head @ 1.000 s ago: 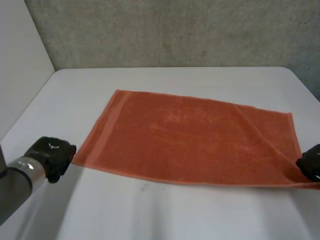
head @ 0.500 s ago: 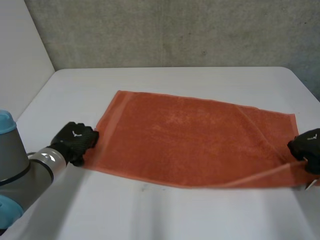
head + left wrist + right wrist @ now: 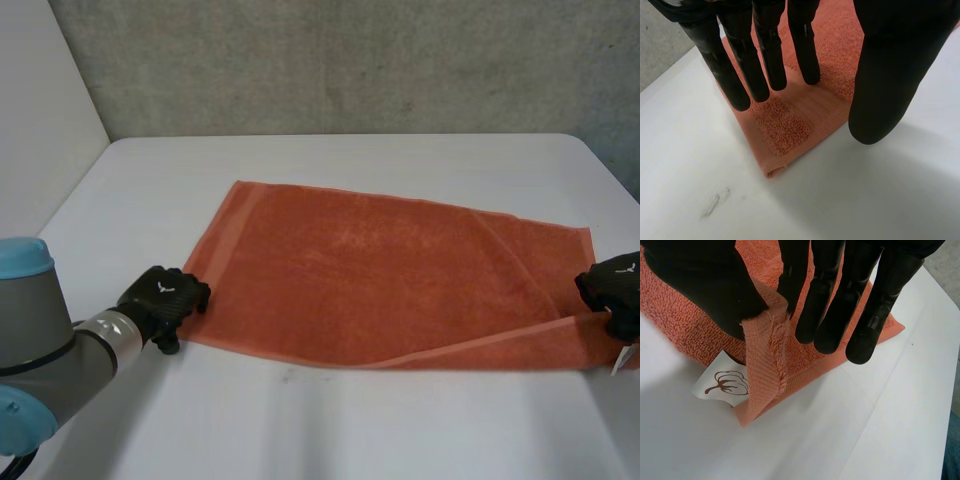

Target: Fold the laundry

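An orange towel (image 3: 380,280) lies spread flat on the white table (image 3: 330,430). My left hand (image 3: 165,297) is down at the towel's near left corner (image 3: 787,132). Its fingers (image 3: 765,60) are straight and the thumb (image 3: 885,90) stands apart, with nothing held between them. My right hand (image 3: 612,284) is at the towel's near right corner. There its thumb (image 3: 705,285) and a finger pinch the hemmed edge (image 3: 765,355) and hold it up off the table. A white label (image 3: 722,383) with a brown cotton mark hangs under that corner.
A grey wall runs behind the table's far edge. Bare white tabletop lies in front of the towel and to the left of it. The table's right edge is close to my right hand.
My left hand moved in to the near left corner and spread its fingers. My right hand shifted the near right corner, and the front edge there still lifts off the table.
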Robot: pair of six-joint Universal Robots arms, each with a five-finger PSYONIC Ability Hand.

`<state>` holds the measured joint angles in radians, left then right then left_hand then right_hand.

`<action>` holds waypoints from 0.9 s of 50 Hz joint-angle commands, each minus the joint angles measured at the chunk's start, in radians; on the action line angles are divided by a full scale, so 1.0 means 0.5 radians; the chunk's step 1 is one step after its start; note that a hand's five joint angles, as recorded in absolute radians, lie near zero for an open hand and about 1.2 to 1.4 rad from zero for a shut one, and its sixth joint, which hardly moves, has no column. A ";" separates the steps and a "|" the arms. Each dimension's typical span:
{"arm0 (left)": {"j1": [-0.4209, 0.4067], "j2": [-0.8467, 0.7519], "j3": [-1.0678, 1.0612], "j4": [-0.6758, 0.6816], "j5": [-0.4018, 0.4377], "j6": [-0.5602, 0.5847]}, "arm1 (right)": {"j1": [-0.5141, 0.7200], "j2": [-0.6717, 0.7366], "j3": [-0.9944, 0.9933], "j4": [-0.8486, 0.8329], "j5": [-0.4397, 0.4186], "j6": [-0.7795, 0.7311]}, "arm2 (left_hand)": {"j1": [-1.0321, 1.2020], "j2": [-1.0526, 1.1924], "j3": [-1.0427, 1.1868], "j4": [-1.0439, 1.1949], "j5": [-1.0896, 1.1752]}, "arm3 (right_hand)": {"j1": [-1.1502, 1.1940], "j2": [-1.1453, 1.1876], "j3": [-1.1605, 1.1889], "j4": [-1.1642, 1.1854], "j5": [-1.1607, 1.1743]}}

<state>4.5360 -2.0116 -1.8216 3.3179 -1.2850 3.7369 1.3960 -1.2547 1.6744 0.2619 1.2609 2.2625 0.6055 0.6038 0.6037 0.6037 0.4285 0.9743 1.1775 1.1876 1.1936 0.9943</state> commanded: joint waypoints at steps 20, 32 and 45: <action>0.006 -0.146 0.115 0.108 -0.001 -0.013 | 0.006 0.024 0.044 -0.042 0.000 -0.003 | 0.426 0.429 0.429 0.429 0.431 | 0.844 0.437 0.417 0.405 0.455; 0.006 -0.204 0.192 0.184 -0.004 -0.006 | 0.006 0.034 0.047 -0.045 0.003 -0.003 | 0.590 0.593 0.594 0.594 0.595 | 0.844 0.437 0.417 0.405 0.455; -0.003 -0.251 0.275 0.187 -0.013 -0.019 | 0.006 0.031 0.047 -0.045 0.003 -0.003 | 0.889 0.893 0.893 0.893 0.894 | 0.844 0.437 0.417 0.405 0.455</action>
<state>4.5374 -2.1345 -1.7004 3.4122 -1.2883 3.7331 1.3979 -1.2388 1.6981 0.2392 1.2625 2.2611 0.8415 0.8384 0.8384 0.8385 0.6603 0.9743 1.1775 1.1876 1.1936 0.9944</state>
